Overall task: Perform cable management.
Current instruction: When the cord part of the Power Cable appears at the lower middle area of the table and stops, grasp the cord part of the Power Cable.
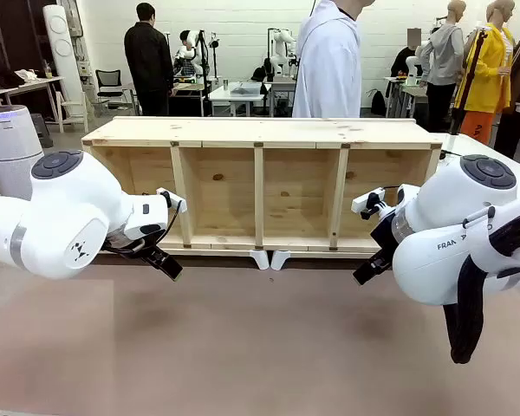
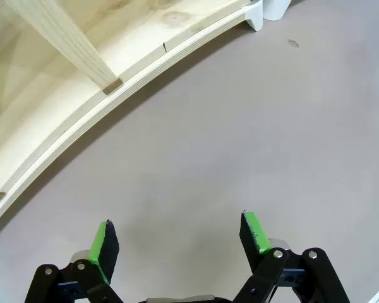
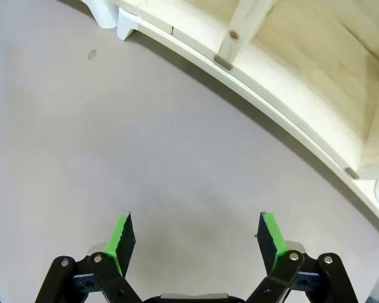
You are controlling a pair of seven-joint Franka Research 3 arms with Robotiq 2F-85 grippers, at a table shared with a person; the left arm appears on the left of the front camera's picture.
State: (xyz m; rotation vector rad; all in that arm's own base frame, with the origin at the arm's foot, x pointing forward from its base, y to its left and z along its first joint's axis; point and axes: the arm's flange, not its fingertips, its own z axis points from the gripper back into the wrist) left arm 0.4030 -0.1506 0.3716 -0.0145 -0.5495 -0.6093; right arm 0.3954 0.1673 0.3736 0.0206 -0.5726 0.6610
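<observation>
The cable is out of view. My left gripper (image 1: 167, 264) hangs low over the brown table, just in front of the left end of a long wooden shelf box (image 1: 260, 132). In the left wrist view, this gripper (image 2: 177, 230) is open, its green pads (image 2: 102, 245) wide apart above bare tabletop. My right gripper (image 1: 370, 267) hangs the same way in front of the box's right end. The right wrist view has it (image 3: 196, 232) open as well, with nothing between its pads (image 3: 270, 233).
The wooden box lies on its side across the table, its several open compartments facing me. Two small white feet (image 1: 271, 258) stand at the middle of its front rail. A person in a white coat (image 1: 329, 61) stands behind the box. The brown tabletop (image 1: 260, 347) stretches in front.
</observation>
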